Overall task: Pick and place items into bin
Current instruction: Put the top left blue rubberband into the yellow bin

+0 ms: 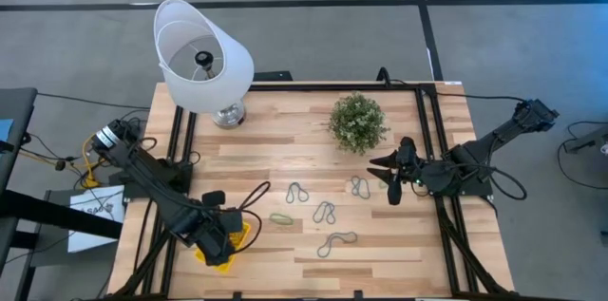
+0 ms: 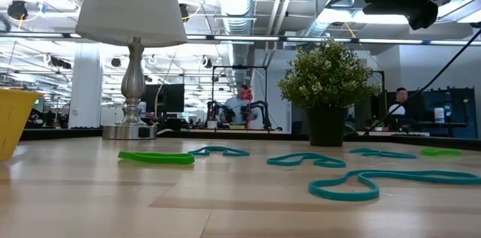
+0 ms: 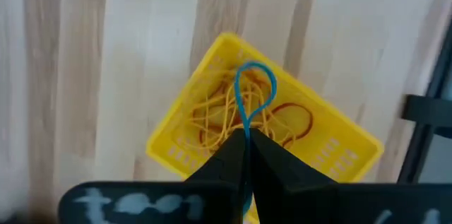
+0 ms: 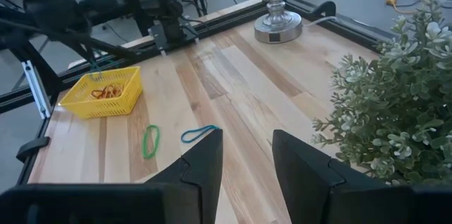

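High view: the left end effector [image 1: 220,236] hung over the yellow bin [image 1: 233,244] at the near-left corner of the surface [image 1: 285,140]. Six loops [image 1: 324,213] lay loose mid-surface, well apart from the bin, so the job looked partly done. The right end effector [image 1: 394,179] waited beside the plant [image 1: 358,122].

Low view: green and teal loops [image 2: 344,185] lay flat on the surface; the bin's edge [image 2: 15,122] showed at the far left.

Left wrist view: fingers [image 3: 229,157] pinched shut on a blue loop [image 3: 253,97] dangling above the bin [image 3: 176,146], which already held several yellow and red loops (release still owed).

Right wrist view: fingers [image 4: 201,157] stood parted, holding nothing.

Writing: none readable.
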Motion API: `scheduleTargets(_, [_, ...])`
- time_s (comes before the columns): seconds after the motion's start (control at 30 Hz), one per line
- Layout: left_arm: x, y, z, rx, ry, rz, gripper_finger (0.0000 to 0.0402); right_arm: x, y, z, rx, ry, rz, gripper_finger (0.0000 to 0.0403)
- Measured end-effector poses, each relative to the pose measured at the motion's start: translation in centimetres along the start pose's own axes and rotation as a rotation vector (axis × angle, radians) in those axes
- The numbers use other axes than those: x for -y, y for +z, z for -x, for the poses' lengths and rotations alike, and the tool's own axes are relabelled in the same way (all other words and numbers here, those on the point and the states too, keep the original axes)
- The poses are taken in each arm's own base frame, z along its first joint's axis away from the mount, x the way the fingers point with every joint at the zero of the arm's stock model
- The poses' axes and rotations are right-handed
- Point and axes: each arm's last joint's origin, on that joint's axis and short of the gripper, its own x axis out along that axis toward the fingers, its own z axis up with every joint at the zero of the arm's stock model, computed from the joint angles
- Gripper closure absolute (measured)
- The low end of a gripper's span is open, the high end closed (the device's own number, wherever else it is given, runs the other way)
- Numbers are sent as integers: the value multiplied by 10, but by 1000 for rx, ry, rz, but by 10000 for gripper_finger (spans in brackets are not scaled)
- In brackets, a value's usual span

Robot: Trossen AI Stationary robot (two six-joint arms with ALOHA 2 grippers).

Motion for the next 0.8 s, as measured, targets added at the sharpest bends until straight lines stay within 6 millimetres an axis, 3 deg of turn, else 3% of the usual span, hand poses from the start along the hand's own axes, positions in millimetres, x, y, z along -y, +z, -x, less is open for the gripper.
scheduleTargets(0.33, [-6,-8,-37,-20,-24,68,376,0,0,0,0,0,0,284])
scheduleTargets(0.6, [-9,-8,-39,-74,-37,80,306,0,0,0,0,0,-2,284])
scheduleTargets(0.8, [-14,-11,-38,-196,-62,-19,293,0,0,0,1,-2,-2,284])
